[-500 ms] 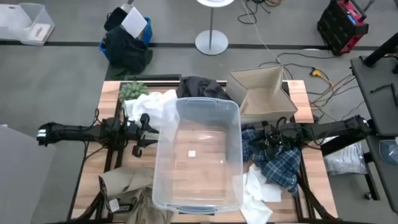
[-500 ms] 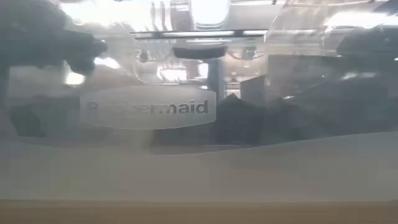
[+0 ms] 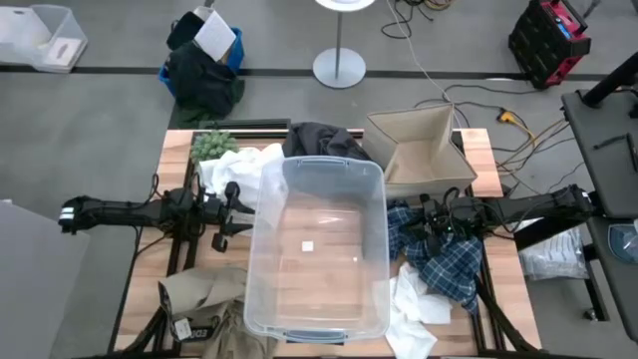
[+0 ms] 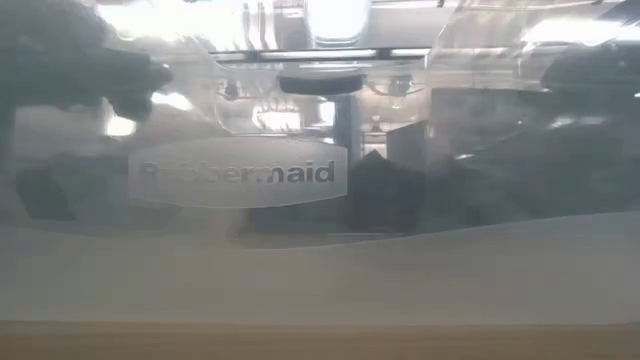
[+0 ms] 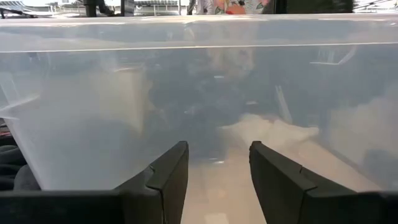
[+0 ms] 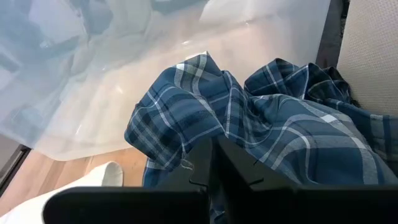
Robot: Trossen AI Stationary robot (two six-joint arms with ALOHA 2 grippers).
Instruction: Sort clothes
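The blue-and-white plaid cotton shirt (image 6: 261,124) is bunching under my right gripper (image 6: 214,163), fingers pinching together on it, while my left gripper (image 5: 217,163) is waiting, fingers apart.

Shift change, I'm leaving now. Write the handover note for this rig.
Left hand: open, empty, facing the clear bin from its left side.
Right hand: shut on the plaid shirt, right of the bin.
Clothes: white pieces by the bin's far-left corner, another white piece near the front right, khaki piece front left, dark grey piece behind the bin.
Done: nothing sorted; no clothes in the bin or the cardboard box.
Left: everything.
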